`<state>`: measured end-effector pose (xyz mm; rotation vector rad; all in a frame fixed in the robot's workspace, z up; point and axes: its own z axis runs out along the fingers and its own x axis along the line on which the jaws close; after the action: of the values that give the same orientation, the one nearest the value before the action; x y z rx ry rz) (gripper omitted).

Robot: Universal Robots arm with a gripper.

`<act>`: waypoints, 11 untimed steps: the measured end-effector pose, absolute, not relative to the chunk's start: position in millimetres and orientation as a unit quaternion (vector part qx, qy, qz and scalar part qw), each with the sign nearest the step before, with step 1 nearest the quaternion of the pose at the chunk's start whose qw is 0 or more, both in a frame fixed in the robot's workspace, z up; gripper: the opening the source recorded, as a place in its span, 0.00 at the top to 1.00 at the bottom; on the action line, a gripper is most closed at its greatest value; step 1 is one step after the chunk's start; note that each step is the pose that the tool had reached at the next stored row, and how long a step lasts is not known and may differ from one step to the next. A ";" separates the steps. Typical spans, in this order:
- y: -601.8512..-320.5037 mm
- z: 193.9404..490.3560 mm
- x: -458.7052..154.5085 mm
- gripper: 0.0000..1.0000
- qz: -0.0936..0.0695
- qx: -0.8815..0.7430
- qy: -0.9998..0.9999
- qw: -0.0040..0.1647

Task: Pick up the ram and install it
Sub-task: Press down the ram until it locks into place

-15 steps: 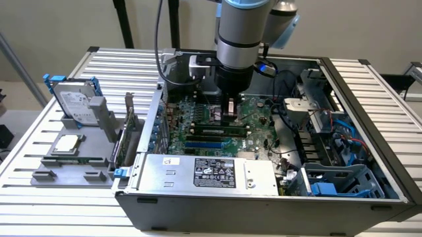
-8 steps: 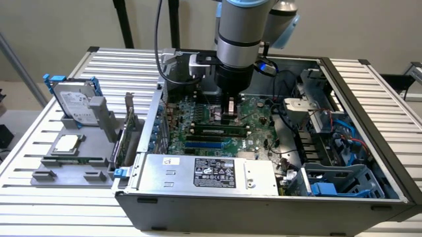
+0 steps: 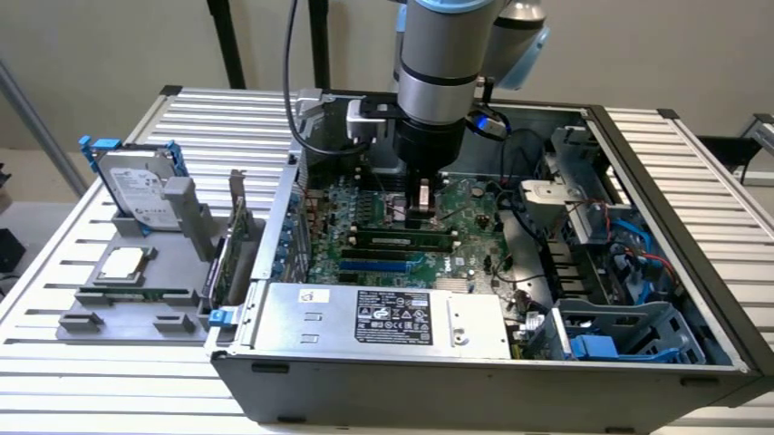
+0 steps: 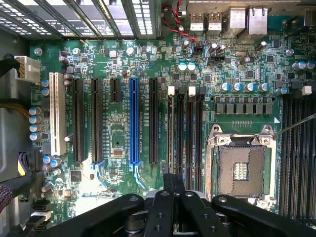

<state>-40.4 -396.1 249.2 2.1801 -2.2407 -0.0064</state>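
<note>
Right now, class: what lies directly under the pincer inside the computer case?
The green motherboard with long slots and a processor socket. The shut pincer hides the patch right beneath its tips.

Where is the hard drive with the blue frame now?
The hard drive stands on the grey holder at the exterior view's left, outside the computer case.

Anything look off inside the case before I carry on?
Nothing looks damaged or askew. One oddity: the gripper is shut over the motherboard with no ram visible between its fingers.
</note>
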 end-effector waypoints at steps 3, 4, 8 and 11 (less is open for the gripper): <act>-396.1 249.2 -40.4 0.89 -0.002 0.697 -0.717 0.008; -396.1 249.2 -40.4 0.89 -0.002 0.697 -0.717 0.008; -396.1 247.9 -41.6 0.89 -0.002 0.697 -0.717 0.008; -396.1 245.4 -43.0 0.89 -0.002 0.697 -0.717 0.008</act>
<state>-43.0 -396.1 245.4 2.1800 -2.2407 -0.0064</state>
